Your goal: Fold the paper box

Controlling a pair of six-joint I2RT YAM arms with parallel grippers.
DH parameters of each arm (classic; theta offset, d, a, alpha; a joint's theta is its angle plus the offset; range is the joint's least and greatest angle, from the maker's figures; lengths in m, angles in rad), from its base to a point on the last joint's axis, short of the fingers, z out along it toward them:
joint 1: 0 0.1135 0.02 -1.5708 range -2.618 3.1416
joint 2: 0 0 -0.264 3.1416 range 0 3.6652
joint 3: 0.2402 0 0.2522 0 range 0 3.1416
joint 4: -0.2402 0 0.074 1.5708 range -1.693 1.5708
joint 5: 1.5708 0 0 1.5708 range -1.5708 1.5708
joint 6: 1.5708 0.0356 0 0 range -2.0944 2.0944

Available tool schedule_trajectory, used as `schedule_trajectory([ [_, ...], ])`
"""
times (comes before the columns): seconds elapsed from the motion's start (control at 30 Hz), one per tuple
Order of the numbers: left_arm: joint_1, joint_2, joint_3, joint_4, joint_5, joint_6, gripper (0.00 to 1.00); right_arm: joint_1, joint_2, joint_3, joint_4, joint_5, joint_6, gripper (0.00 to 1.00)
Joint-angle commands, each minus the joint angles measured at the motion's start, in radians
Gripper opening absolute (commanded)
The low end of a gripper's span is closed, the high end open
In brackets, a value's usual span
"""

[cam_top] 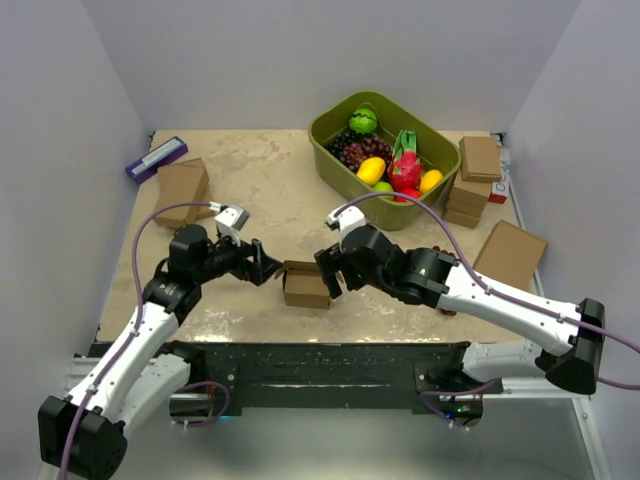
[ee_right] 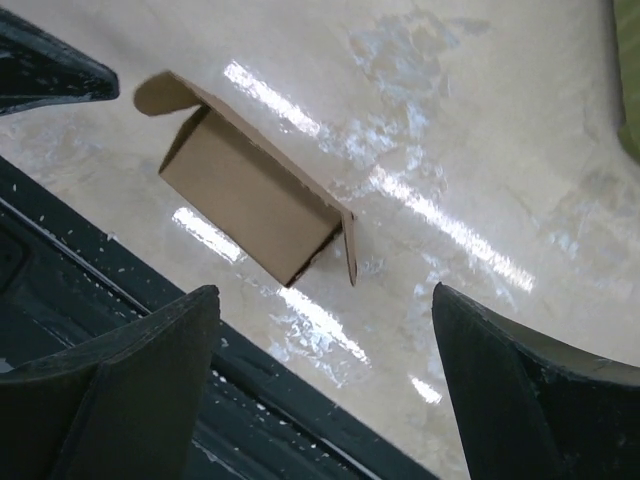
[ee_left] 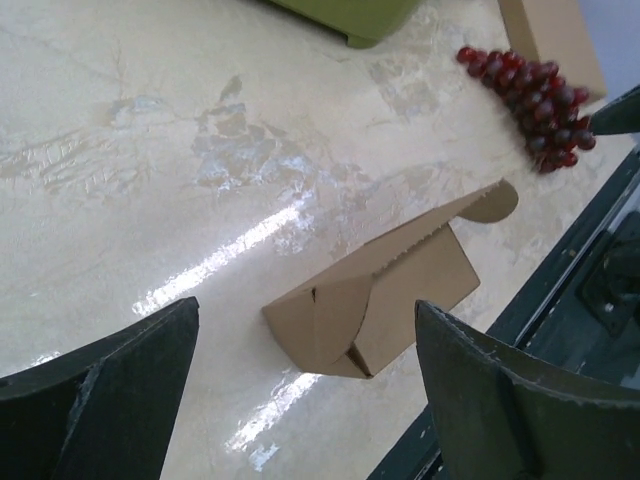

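You had the paper box [cam_top: 306,285] sitting on the desk [cam_top: 270,190] close to its near edge, about midway between the two arms. It was half-folded: the body stood up as a small low box, while the lid flap with its rounded tab was raised at a slant and one end showed open in the right wrist view. Your left hand [cam_top: 267,266] was just to the left of the box, its fingers [ee_left: 110,400] spread wide; the left wrist view showed the box lying ahead between them, touching neither. Your right hand [cam_top: 331,271] was just to the right of the box, also spread wide and gripping nothing, with bare desk between its fingers [ee_right: 140,390] and the cardboard. On the far right side stood a green bin [cam_top: 330,140] of toy fruit, with a stack of ready-made brown boxes [cam_top: 478,165] beside it. A loose bunch of dark red grapes [ee_left: 535,100] lay on the desk to the right of the paper box.
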Motion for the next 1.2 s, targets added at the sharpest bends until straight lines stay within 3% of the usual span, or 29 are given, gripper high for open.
schedule_trajectory([
  [0.0,-0.092,0.031,0.07,-0.082,-0.161,0.114,0.88,-0.003,-0.045,-0.094,0.02,0.061,0.196,0.84],
  [0.13,-0.108,0.051,0.081,-0.082,-0.173,0.128,0.8,-0.003,-0.05,-0.134,0.059,0.075,0.223,0.74],
  [0.27,-0.129,0.061,0.081,-0.097,-0.19,0.133,0.76,-0.003,-0.021,-0.14,0.076,0.099,0.232,0.7],
  [0.47,-0.163,0.088,0.095,-0.121,-0.215,0.122,0.69,-0.003,0.008,-0.146,0.109,0.101,0.241,0.53],
  [0.77,-0.215,0.117,0.119,-0.126,-0.233,0.062,0.37,-0.003,0.043,-0.142,0.143,0.079,0.239,0.23],
  [0.97,-0.273,0.143,0.118,-0.097,-0.262,-0.002,0.21,0.003,0.063,-0.131,0.149,0.079,0.244,0.15],
  [1.17,-0.358,0.172,0.127,-0.083,-0.342,-0.073,0.13,0.018,0.082,-0.11,0.139,0.101,0.253,0.08],
])
